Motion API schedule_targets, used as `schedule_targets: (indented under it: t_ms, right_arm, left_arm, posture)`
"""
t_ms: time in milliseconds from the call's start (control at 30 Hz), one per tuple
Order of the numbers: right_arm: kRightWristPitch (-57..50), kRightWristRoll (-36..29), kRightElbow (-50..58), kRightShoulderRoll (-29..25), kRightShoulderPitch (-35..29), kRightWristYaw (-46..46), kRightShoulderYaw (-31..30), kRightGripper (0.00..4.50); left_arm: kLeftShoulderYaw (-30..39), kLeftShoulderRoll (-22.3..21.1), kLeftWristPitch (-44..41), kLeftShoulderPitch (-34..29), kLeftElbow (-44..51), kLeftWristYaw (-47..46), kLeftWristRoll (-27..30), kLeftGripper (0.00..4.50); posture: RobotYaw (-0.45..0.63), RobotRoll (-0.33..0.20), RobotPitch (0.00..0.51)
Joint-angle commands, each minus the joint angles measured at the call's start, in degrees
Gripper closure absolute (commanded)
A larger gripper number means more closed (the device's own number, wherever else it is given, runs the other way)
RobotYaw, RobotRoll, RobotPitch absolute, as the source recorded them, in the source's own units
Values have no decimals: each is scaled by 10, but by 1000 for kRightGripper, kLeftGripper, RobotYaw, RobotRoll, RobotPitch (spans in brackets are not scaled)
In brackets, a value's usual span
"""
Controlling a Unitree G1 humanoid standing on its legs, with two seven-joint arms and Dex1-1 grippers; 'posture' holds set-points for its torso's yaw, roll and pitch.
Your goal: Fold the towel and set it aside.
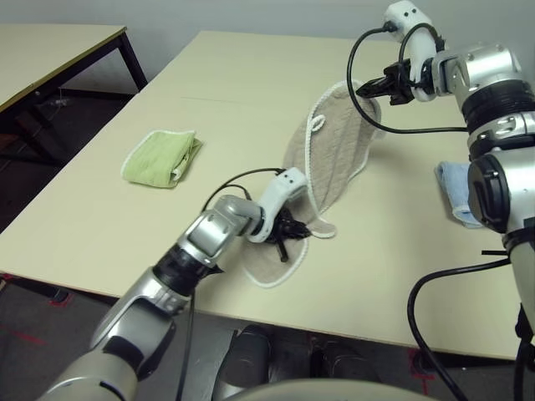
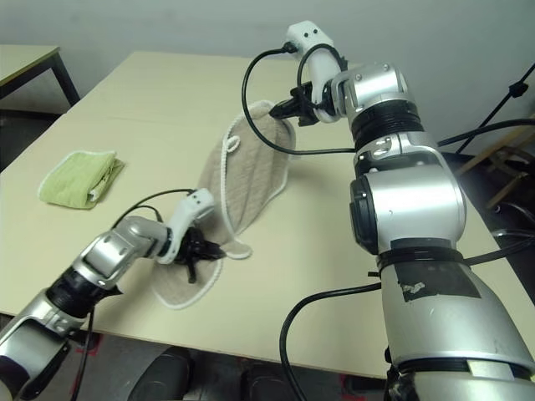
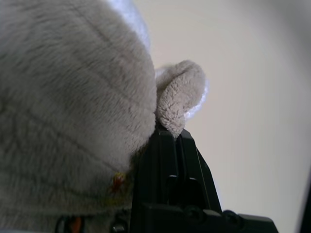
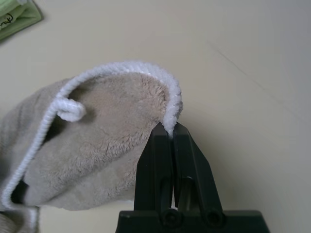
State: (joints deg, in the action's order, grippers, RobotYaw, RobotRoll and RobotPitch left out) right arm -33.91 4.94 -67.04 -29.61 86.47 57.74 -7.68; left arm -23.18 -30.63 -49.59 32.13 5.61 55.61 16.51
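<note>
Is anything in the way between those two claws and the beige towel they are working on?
Nothing visible. The right gripper is shut on the towel at its raised far edge, and the left gripper is shut on its near end. The green towel lies apart.

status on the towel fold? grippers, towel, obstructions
Left gripper shut on towel near end, at the table. Right gripper shut on far edge, lifted. Green towel, blue towel off to the sides.
</note>
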Motion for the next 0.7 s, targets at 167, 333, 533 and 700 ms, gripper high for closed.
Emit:
schedule_targets:
  t_ms: [167,333,533,700]
  right_arm:
    - [-39,0,67,-24,-53,32,-5,4500]
    - [-51,3,109,-37,-91,24,-8,4500]
    - [-92,-5,181,-49,-131,28,-9,4500]
    - [-140,-17,261,-60,-169,34,-8,4500]
  left_arm:
    - [68,-124,70,-24,35,86,26,4449]
    - [66,-155,203,-4,-76,98,-39,4449]
    - [81,-149,350,37,-246,75,-110,4449]
    - [94,-149,396,34,-291,76,-123,4120]
  posture:
    - [235,0,60]
    - [223,0,57]
    - [200,0,68]
    - [191,0,73]
